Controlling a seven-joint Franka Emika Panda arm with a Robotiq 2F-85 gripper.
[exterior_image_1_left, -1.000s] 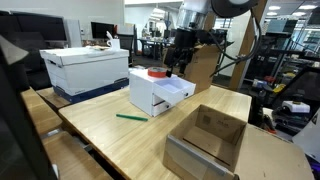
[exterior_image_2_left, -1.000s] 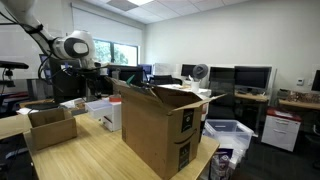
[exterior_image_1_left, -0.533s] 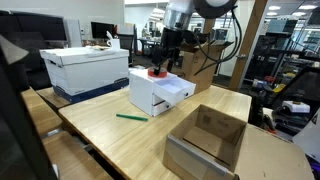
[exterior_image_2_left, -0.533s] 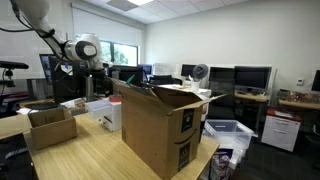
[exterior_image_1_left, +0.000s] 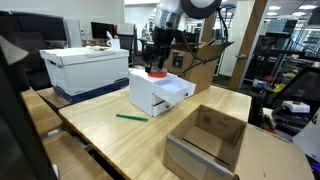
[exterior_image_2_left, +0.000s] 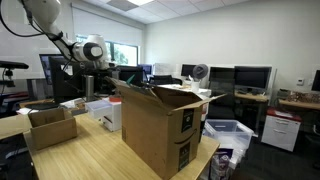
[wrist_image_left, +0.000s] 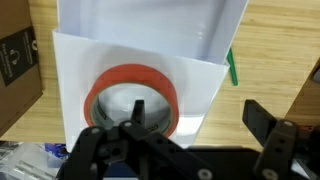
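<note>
Tape roll sits atop the white box; we hold our gripper spread wide just above.

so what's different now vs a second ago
The pincer swung sideways across the white box and now hangs above the red tape roll lying on it. It stayed open; nothing was taken hold of or let go. Tape roll, white box, green pen and open cardboard box did not move.
</note>
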